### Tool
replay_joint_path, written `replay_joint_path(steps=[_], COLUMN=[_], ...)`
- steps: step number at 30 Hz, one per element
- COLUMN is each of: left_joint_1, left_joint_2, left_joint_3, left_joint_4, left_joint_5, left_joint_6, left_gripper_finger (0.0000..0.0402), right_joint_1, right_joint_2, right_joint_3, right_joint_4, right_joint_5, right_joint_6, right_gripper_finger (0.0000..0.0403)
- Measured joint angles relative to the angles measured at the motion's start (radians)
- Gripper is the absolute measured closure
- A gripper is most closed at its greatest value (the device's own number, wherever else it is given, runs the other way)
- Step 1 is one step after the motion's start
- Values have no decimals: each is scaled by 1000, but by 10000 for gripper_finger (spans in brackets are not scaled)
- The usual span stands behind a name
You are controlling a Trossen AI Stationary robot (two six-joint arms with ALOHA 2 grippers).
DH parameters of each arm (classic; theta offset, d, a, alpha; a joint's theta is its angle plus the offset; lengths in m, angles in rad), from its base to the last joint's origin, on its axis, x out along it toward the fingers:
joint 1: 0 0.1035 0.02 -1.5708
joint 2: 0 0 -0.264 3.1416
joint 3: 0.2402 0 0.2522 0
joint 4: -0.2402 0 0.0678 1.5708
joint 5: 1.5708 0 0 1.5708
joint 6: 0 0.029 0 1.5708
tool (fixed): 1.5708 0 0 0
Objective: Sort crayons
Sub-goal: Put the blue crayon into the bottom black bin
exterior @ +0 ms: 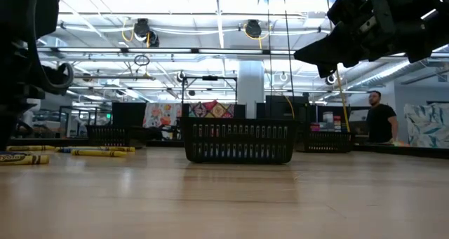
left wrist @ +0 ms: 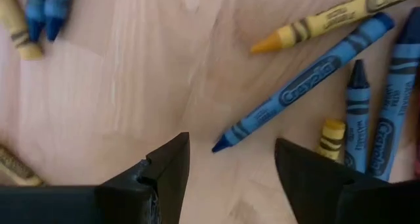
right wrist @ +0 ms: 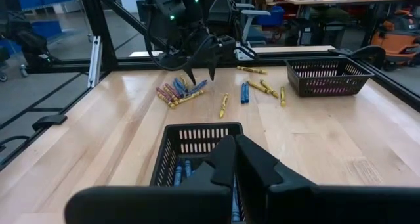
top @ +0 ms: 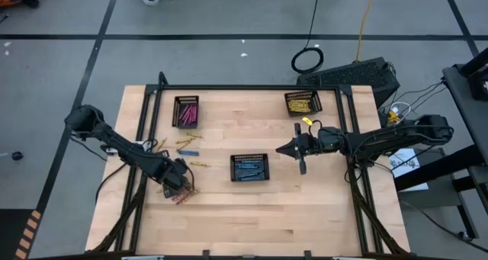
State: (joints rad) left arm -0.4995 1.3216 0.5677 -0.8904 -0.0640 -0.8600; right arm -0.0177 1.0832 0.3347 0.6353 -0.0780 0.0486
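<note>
Crayons (left wrist: 298, 92) partly sorted, left gripper (left wrist: 230, 168) spread wide above a blue one.
Next it probably drops and pinches; right gripper (right wrist: 234, 159), pressed together, waits to the right of the middle tray (right wrist: 172, 159).

From overhead the loose crayons (top: 187, 147) near the table's left edge are too tiny to count, and the left pincer (top: 181, 185) covers part of that pile. Up close, several blue crayons (left wrist: 387, 129) run out of frame.
</note>
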Motion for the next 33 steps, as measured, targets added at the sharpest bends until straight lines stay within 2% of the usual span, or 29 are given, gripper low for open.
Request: replay_joint_path(steps=[5, 9, 17, 21, 26, 29, 33], left_joint_1=[-3, -22, -23, -22, -17, -17, -17], left_joint_2=[3, 3, 5, 5, 1, 2, 2], left_joint_3=[11, 53, 54, 18, -13, -14, -14], left_joint_4=[1, -73, -45, 48, 113, 116, 122], left_joint_5=[-1, -21, -59, -52, -34, -32, -14], left_joint_6=[-8, -17, 194, 343, 370, 370, 370], left_gripper_finger=[175, 175, 176, 176, 176, 189, 238], right_joint_1=[0, 0, -1, 0, 0, 0, 0], right_joint_2=[0, 0, 0, 0, 0, 0, 0], right_joint_3=[0, 1, 1, 1, 1, 1, 1], right_joint_4=[0, 0, 3, 3, 3, 4, 3], right_joint_5=[3, 3, 59, 56, 55, 56, 55], right_joint_6=[1, 13, 18, 25, 37, 36, 37], right_gripper_finger=[401, 401, 401, 401, 401, 401, 401])
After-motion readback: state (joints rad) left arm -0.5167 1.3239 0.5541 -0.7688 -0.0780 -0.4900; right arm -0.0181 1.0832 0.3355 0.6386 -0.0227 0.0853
